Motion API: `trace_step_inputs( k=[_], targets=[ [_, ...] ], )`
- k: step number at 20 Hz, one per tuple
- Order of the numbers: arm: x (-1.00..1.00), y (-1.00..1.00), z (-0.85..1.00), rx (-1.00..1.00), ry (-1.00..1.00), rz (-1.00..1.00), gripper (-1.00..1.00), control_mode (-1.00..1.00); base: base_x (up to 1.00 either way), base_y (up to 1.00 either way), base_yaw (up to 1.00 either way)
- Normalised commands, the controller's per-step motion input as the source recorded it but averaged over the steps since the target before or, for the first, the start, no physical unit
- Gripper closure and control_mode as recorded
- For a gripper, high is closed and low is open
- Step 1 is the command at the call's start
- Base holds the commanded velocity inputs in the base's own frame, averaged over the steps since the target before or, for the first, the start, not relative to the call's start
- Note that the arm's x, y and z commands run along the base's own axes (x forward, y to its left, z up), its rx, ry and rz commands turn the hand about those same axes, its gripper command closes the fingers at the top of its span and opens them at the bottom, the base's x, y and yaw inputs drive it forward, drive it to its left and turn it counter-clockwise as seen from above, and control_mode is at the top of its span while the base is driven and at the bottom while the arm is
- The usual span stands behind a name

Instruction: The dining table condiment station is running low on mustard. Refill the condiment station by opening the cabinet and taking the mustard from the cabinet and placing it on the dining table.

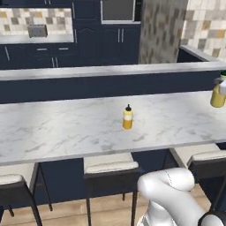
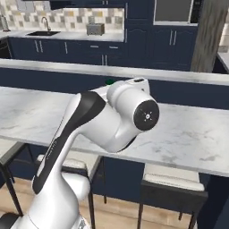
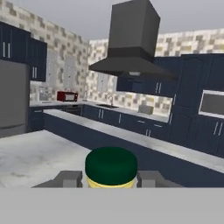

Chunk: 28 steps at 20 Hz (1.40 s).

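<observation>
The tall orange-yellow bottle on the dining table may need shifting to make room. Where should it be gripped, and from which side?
Probably take the orange-yellow bottle by its straight body, below the white collar, coming level from the stool side once the gripper releases the mustard. It stands upright, alone on the dining table; its black tip is too narrow.
</observation>
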Motion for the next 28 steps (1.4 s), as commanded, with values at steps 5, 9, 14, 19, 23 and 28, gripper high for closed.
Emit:
trace_step_inputs(
  k=[5, 9, 14, 19, 23, 28],
  targets=[
    [0.0, 0.0, 0.0, 0.0, 0.0, 0.0, 1.0, 1.0, 0.5, -0.41, 0.41],
    [0.56, -0.97, -0.51, 0.09, 0.0, 0.36, 1.0, -1.0, 0.0, 0.0, 0.0],
    [0.86, -0.42, -0.65, 0.01, 0.0, 0.27, 1.0, -1.0, 0.0, 0.0, 0.0],
    [0.74, -0.01, -0.7, 0.0, 0.0, 0.28, 1.0, -1.0, 0.0, 0.0, 0.0],
    [0.6, 0.0, -0.69, 0.0, 0.0, 0.27, 1.0, -1.0, 0.0, 0.0, 0.0],
    [0.64, 0.09, -0.6, 0.0, 0.0, 0.22, 1.0, -1.0, 0.0, 0.0, 0.0]
  ],
)
